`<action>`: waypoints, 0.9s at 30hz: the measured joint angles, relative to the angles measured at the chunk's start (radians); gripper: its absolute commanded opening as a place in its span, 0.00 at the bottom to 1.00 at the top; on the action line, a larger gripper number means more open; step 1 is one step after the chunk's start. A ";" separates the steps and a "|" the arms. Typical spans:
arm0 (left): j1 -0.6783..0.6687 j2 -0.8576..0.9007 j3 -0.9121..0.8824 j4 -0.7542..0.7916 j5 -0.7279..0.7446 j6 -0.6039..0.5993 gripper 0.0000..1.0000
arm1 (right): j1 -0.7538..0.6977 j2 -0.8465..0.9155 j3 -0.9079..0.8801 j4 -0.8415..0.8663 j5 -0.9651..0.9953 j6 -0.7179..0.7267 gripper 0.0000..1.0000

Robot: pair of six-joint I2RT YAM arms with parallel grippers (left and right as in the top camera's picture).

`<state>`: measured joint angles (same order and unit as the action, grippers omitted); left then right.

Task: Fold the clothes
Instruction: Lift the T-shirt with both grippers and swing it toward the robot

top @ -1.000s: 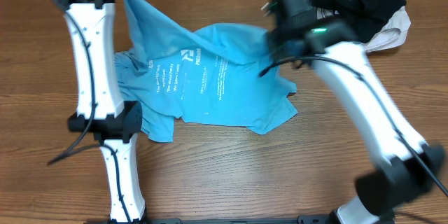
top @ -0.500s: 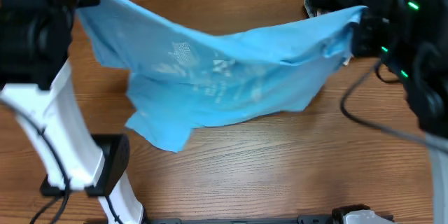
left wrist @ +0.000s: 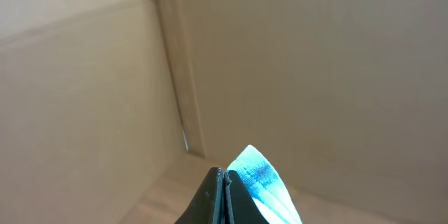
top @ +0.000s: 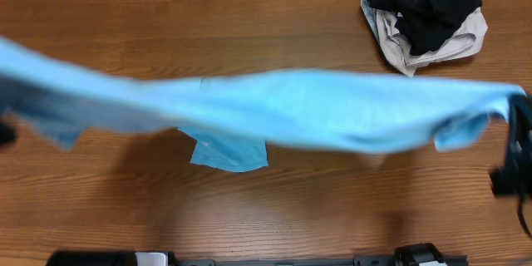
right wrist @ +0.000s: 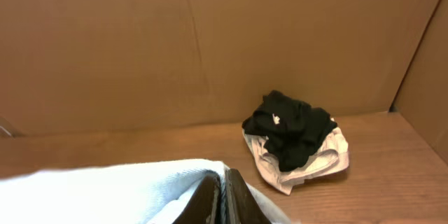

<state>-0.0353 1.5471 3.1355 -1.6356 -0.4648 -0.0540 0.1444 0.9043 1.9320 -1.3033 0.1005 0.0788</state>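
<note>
T-shirt (top: 299, 112) stretched taut, long axis left-right; left hand (left wrist: 225, 175), right hand (right wrist: 224, 176) pinching ends.

The T-shirt (top: 316, 108) stretches left-to-right above the table (top: 249, 33), garment pile (top: 424, 17) behind right.

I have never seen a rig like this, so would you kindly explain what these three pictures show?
This is a robot with two arms at a wooden table, each arm ending in a two-finger pincer. The wide picture comes from a fixed camera overhead; the other two come from small cameras on the wrists, looking past each pincer's fingers. The left pincer and right pincer are each shut on an edge of a sky-blue T-shirt, holding it stretched across the table; it looks blurred. In the far right corner a black garment lies on a cream garment, untouched.
</note>
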 measured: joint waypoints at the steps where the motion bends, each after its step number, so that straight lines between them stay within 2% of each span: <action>1: 0.000 -0.022 0.000 0.000 -0.004 0.000 0.04 | 0.000 -0.015 0.006 -0.015 0.000 0.004 0.04; 10: 0.000 -0.169 -0.001 0.029 -0.041 0.000 0.04 | 0.000 -0.051 0.182 -0.201 -0.006 0.033 0.04; 18: 0.000 -0.234 -0.002 0.072 -0.047 0.000 0.04 | 0.000 -0.057 0.381 -0.219 -0.044 0.044 0.04; 23: 0.000 -0.249 -0.023 0.082 -0.048 0.000 0.04 | 0.000 -0.062 0.343 -0.211 -0.050 0.048 0.04; 27: 0.000 -0.250 -0.112 0.101 -0.048 0.001 0.04 | 0.000 -0.063 0.189 -0.140 -0.064 0.052 0.04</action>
<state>-0.0353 1.2972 3.0234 -1.5349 -0.5125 -0.0532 0.1448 0.8417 2.1212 -1.4437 0.0364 0.1307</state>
